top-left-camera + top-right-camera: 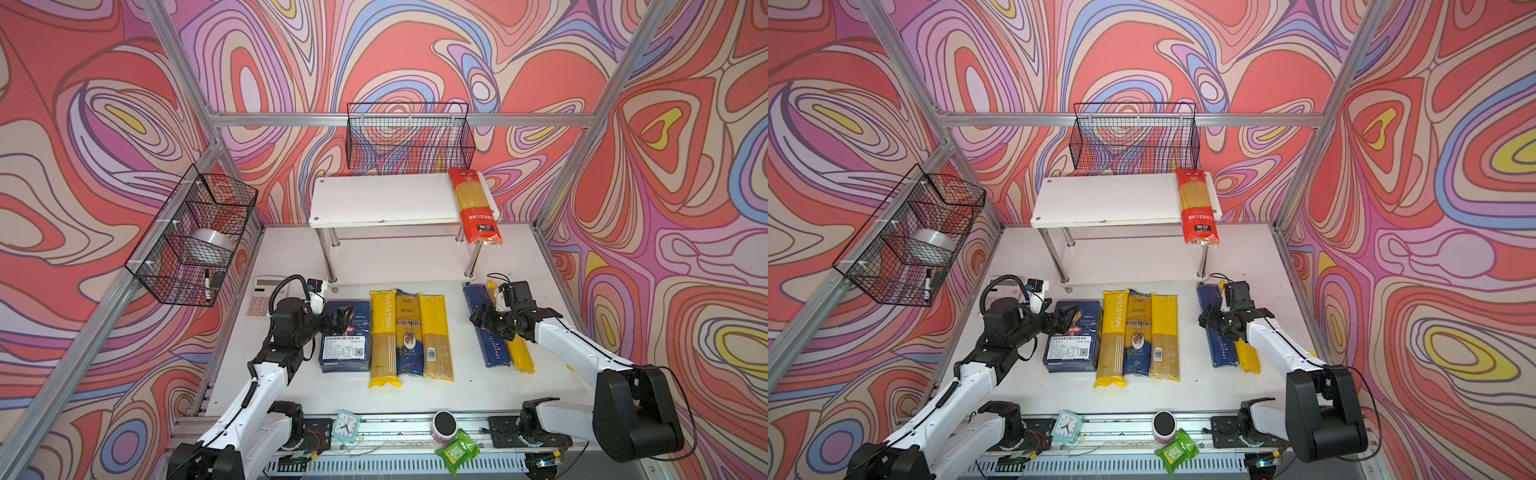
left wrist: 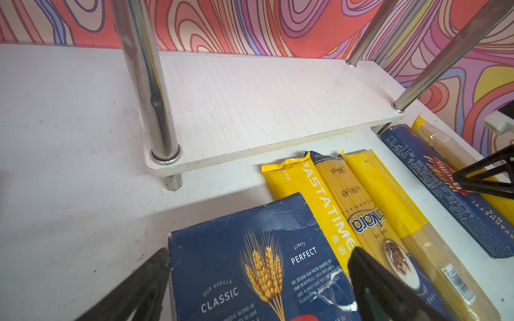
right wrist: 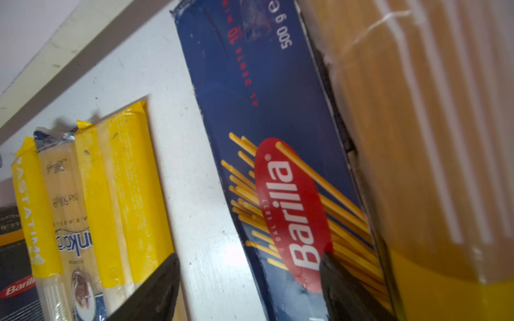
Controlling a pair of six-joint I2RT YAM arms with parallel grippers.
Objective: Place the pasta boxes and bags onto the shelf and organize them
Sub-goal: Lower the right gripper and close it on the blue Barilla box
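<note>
The left gripper (image 1: 340,318) hangs with its jaws spread over the far end of a stack of navy Barilla cartons (image 1: 347,345) — how many are in the stack cannot be told. In the left wrist view one finger (image 2: 133,291) sits outside the top carton's edge and the other over its opposite edge.

The right gripper (image 1: 477,319) is also spread wide, low over the single narrow Barilla Spaghetti box (image 1: 495,349).

Five spaghetti bags show:
- Three lie side by side between the two grippers — the PASTA TIME bag (image 1: 384,336), the dark blue-gold bag (image 1: 409,336) and a yellow-and-clear bag (image 1: 434,336).
- A second yellow-and-clear bag (image 1: 521,355) lies right against the Spaghetti box, on the side away from the left gripper.
- One red-and-clear bag (image 1: 473,203) lies on the top board of the two-tier shelf (image 1: 374,199), beyond both grippers, with its near end overhanging the edge.
</note>
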